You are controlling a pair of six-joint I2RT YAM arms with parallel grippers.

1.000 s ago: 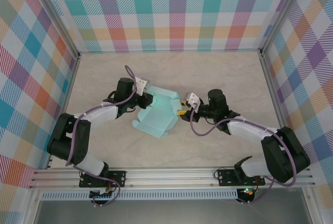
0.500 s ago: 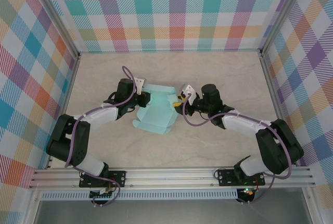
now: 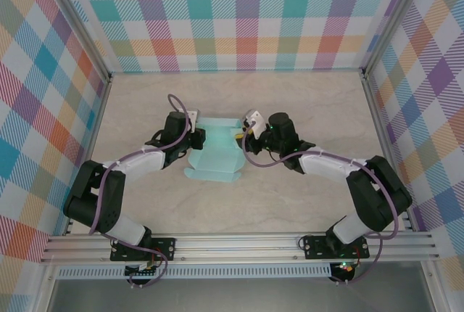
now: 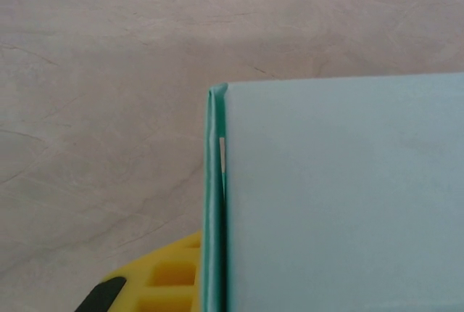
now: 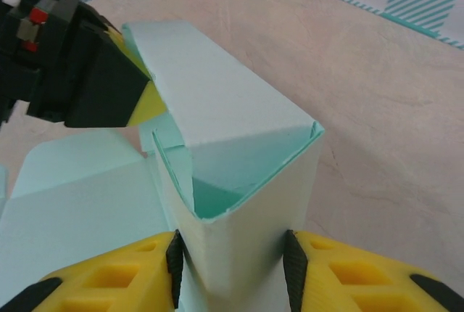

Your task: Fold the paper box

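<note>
Centre of the desk [image 3: 304,101], top view: the paper box [image 3: 214,156] lies partly formed, pale aqua card with its upper end raised into walls and its lower panel flat on the surface. The left gripper [image 3: 197,138] meets the box at its upper left corner. The right gripper [image 3: 241,136] meets it at the upper right corner.

Left wrist view: 1 yellow finger [image 4: 163,279] sits at the lower left of the frame, flush against a doubled card wall. The opposite finger is hidden behind the card. Jaws pressed together, pinching that wall.

Right wrist view: 2 yellow fingers [image 5: 109,283] flank the raised open corner of the box, black pads touching both its sides. Jaws closing on this folded corner. The left gripper's black-and-yellow tip appears at the upper left of this frame, touching a folded flap.

Plaid walls [image 3: 239,14] enclose the desk on 3 sides.
</note>
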